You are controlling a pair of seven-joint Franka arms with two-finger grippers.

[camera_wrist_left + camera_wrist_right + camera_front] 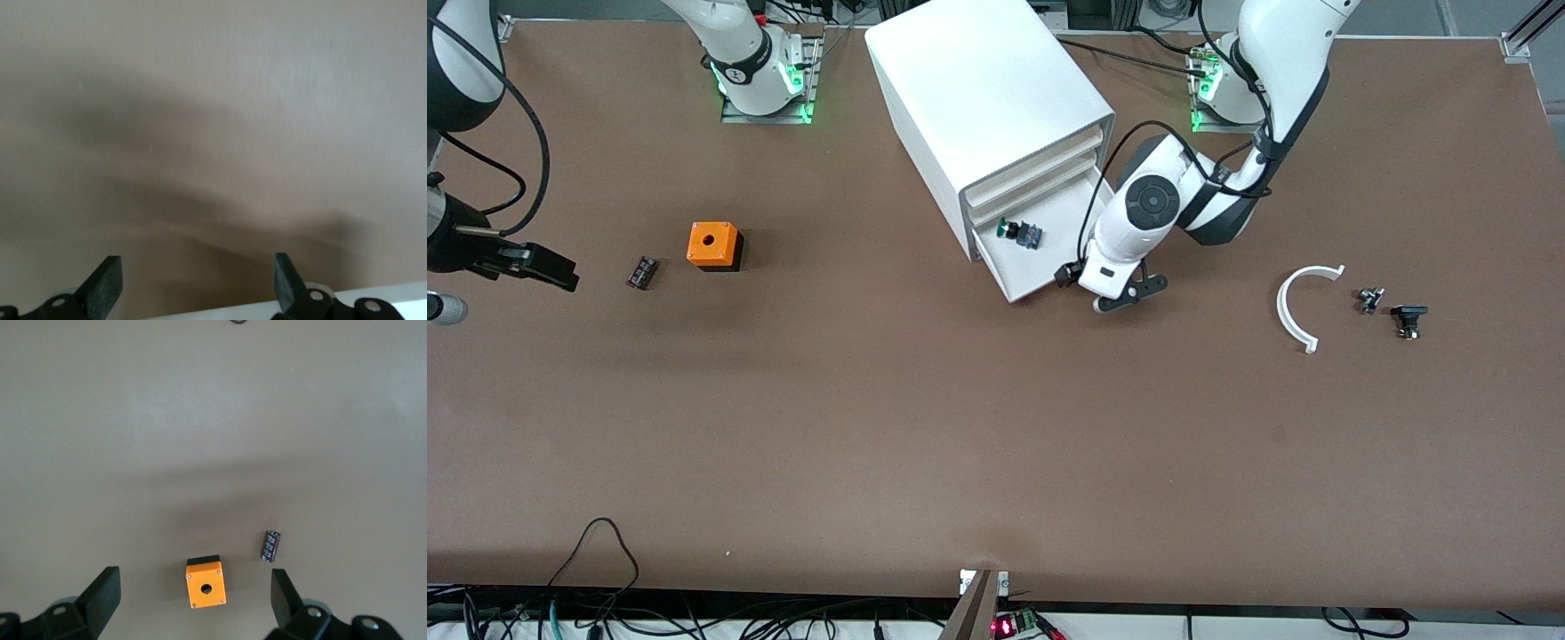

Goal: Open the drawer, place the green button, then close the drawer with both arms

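Note:
The white cabinet [987, 98] stands at the robots' side of the table. Its lowest drawer [1049, 267] is pulled out. The green-capped button [1016, 233] lies in it, near the cabinet's face. My left gripper [1129, 293] is open and empty, low over the table beside the drawer's front corner toward the left arm's end. Its fingers [107, 283] show bare table between them and a white edge [253, 310] just under them. My right gripper [547, 267] is open and empty at the right arm's end, with its fingers [103, 590] spread above the orange cube [205, 585].
The orange cube with a hole [714, 245] and a small black part [642, 271] lie between the right gripper and the cabinet. A white curved piece [1294, 307] and two small black parts [1369, 300] [1408, 318] lie toward the left arm's end.

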